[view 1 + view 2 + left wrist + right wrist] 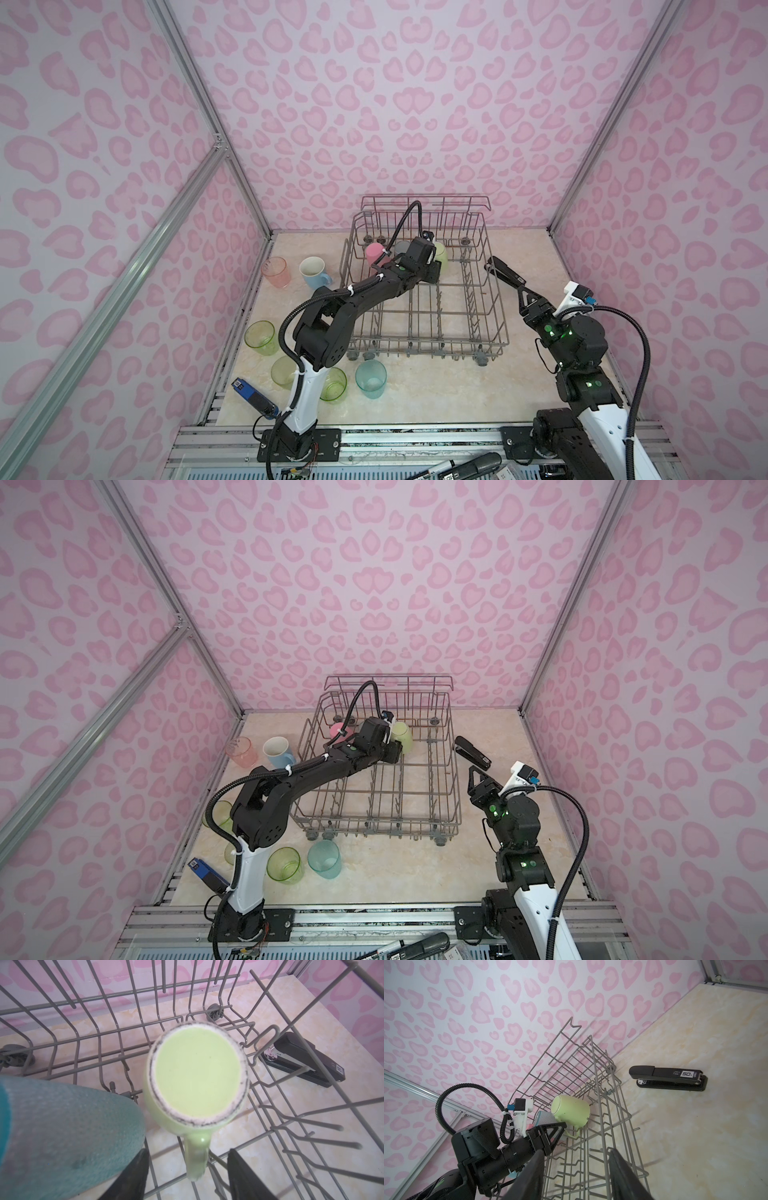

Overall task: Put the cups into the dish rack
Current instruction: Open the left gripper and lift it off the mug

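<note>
My left fingers [243,1176] are spread, one on each side of the handle of the light-green mug [197,1076], with a gap on both sides, so I am not pinching it. The mug sits bottom up in the back row of the dish rack [432,351], its handle pointing toward the rack's front. Just beside it in that row is a textured teal cup [62,1136], and a pink cup [374,253] stands near the rack's back-left corner.

My right fingers [623,1178] are also spread and hold nothing. They hover off the rack's right side, above the worktop [457,395], near the black stapler [505,272] that lies just outside the rack's right wall.

The other cups are outside the rack, all upright and open side up. A salmon tumbler [276,272] and a light-blue mug [313,272] stand to the left of the rack's back half. Three green tumblers [260,337] stand off its front-left corner, partly behind my left arm. A teal tumbler [370,378] stands just in front of the rack's front rail.
</note>
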`<state>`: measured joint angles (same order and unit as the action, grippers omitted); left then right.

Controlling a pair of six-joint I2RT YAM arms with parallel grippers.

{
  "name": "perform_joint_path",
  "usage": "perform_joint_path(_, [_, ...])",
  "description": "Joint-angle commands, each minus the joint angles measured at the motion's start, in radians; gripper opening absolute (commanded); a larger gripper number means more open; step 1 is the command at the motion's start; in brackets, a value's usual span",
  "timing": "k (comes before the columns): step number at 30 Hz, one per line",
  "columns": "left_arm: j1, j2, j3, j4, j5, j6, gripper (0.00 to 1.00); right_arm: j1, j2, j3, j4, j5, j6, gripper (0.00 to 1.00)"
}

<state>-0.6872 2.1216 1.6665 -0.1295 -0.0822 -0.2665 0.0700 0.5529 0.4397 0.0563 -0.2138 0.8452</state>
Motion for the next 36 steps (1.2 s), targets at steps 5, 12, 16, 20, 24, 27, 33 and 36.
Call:
perform_joint_path(5, [0.000,-0.094,0.053,-0.044,0.010,0.002,0.79,-0.001,0.033,0.044,-0.051,-0.015,-0.047,0.55])
perform_joint_path(12, [-0.001,-0.155,0.093,-0.108,0.014,-0.014,0.85,0.000,0.095,0.102,-0.106,-0.044,-0.095,0.62])
perform_joint_path(16, [0.000,-0.186,0.117,-0.149,0.024,-0.029,0.86,-0.001,0.124,0.132,-0.131,-0.059,-0.120,0.65])
perform_joint_path(20, [0.000,-0.222,0.125,-0.182,0.021,-0.043,0.85,0.000,0.156,0.168,-0.169,-0.068,-0.153,0.67])
perform_joint_path(24, [0.002,-0.266,0.130,-0.252,-0.013,-0.069,0.82,0.002,0.202,0.207,-0.198,-0.093,-0.180,0.67])
perform_joint_path(27, [0.007,-0.315,0.109,-0.305,-0.045,-0.090,0.80,0.029,0.242,0.239,-0.213,-0.104,-0.208,0.66])
perform_joint_path(33, [0.016,-0.434,0.055,-0.447,-0.095,-0.145,0.75,0.211,0.339,0.357,-0.310,-0.008,-0.325,0.65])
perform_joint_path(36, [0.016,-0.507,0.005,-0.516,-0.119,-0.168,0.72,0.318,0.383,0.418,-0.358,0.040,-0.382,0.65])
